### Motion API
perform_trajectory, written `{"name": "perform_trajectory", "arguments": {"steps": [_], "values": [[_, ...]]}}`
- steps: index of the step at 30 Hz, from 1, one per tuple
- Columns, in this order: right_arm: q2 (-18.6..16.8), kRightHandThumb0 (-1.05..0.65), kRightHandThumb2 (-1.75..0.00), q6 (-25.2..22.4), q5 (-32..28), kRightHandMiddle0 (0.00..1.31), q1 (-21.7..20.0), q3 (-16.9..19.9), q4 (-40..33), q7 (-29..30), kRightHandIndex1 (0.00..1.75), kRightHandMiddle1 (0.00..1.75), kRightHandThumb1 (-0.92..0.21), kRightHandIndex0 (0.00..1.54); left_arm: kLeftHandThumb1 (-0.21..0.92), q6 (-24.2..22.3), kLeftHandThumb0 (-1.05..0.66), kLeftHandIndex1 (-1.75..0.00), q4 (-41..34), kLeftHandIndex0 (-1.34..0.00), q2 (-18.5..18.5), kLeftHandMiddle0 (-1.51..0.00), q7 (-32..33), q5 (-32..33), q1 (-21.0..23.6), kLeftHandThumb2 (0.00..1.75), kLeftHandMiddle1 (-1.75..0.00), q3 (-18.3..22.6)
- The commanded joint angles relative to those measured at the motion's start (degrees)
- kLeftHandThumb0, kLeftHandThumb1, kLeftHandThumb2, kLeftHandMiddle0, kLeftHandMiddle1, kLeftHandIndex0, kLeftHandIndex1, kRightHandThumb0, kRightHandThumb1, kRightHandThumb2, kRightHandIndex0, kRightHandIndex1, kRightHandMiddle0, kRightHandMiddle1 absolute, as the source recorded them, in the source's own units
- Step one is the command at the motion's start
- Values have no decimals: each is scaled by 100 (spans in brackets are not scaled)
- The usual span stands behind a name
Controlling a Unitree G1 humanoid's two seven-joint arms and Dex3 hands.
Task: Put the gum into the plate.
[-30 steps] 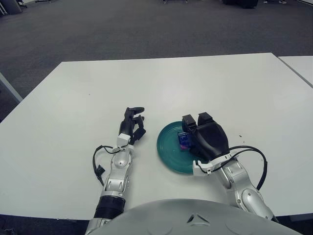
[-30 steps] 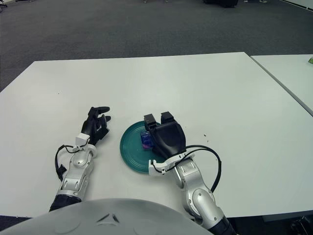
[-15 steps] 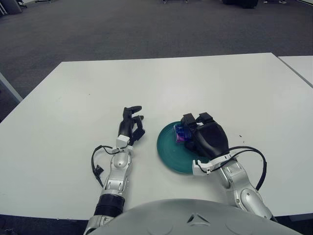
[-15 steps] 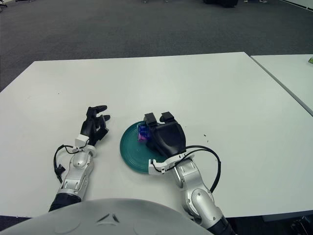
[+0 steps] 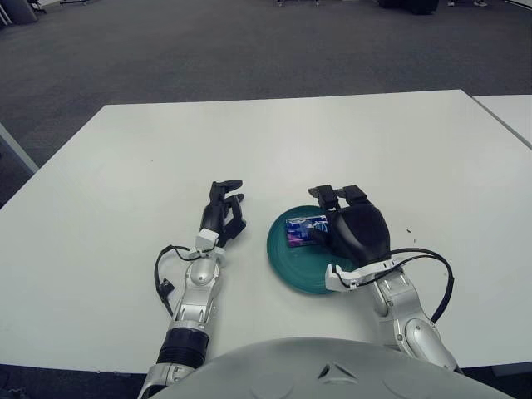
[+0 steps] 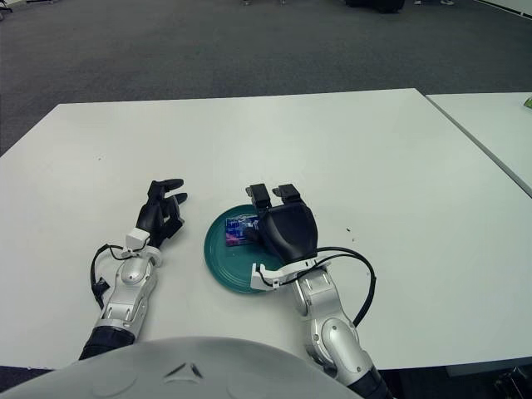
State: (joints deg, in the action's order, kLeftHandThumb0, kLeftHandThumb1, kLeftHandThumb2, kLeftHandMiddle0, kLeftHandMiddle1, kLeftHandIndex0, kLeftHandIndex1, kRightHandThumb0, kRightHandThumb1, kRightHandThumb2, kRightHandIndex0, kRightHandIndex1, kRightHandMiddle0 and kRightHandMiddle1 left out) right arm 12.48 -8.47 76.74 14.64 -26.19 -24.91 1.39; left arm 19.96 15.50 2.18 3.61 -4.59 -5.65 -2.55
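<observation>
The gum [image 5: 304,230], a small blue and purple pack, lies flat on the teal plate [image 5: 287,262], toward its far side. My right hand [image 5: 327,214] is over the right part of the plate, right beside the gum. Its fingers [image 5: 324,195] are raised and spread above the pack, not closed on it. My left hand [image 5: 224,209] rests on the white table just left of the plate, fingers relaxed and empty.
The white table [image 5: 274,141] stretches far ahead and to both sides. A second white table [image 5: 509,110] stands at the far right. A tiny dark speck [image 5: 407,232] lies right of the plate. Dark carpet lies beyond.
The gum was held upright in my right hand's fingers over the plate; now it lies flat on the plate and the fingers have lifted off it. My left hand has barely moved.
</observation>
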Motion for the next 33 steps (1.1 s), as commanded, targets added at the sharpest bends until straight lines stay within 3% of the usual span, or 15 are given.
{"name": "perform_trajectory", "arguments": {"steps": [1,11,15,21,24,26,29,33], "values": [[-68,-89,-82,-28,-78,0,-65,55,-47,16,45,76,-92,35,92,0,-85,-127,88,-9,-24,-25,-85,26,-54,97,-77,-36],[-89,-91,-81,-40,-196,0,-42,121,-187,1,43,79,-92,34,92,91,-89,-127,106,-7,-38,-24,-143,21,-78,97,-76,-41],[-46,-92,-80,28,-698,0,-92,423,-280,-30,37,79,-92,31,92,130,-88,-125,196,-4,-45,-23,-191,40,-63,96,-76,-39],[-406,-93,-75,582,-2953,0,-156,1394,80,511,33,84,-92,31,92,347,-87,-126,341,-5,35,-27,-227,131,-38,94,-79,-18],[-783,-89,-71,1127,-4679,0,-229,2292,672,740,33,90,-92,33,92,406,-87,-127,298,-10,95,-29,-197,133,-69,95,-85,-37],[-1131,-82,-66,1148,-5496,0,-195,2721,785,785,35,95,-92,37,92,369,-86,-128,275,-15,121,-31,-195,142,-101,95,-90,-48],[-1623,-68,-57,972,-6233,0,-118,3058,685,851,42,101,-92,42,92,320,-85,-130,214,-18,161,-31,-241,176,-192,96,-99,-81],[-1917,-59,-54,1010,-6566,0,37,3172,564,998,50,104,-92,46,92,321,-85,-132,165,-20,206,-30,-328,273,-278,95,-108,-89]]}}
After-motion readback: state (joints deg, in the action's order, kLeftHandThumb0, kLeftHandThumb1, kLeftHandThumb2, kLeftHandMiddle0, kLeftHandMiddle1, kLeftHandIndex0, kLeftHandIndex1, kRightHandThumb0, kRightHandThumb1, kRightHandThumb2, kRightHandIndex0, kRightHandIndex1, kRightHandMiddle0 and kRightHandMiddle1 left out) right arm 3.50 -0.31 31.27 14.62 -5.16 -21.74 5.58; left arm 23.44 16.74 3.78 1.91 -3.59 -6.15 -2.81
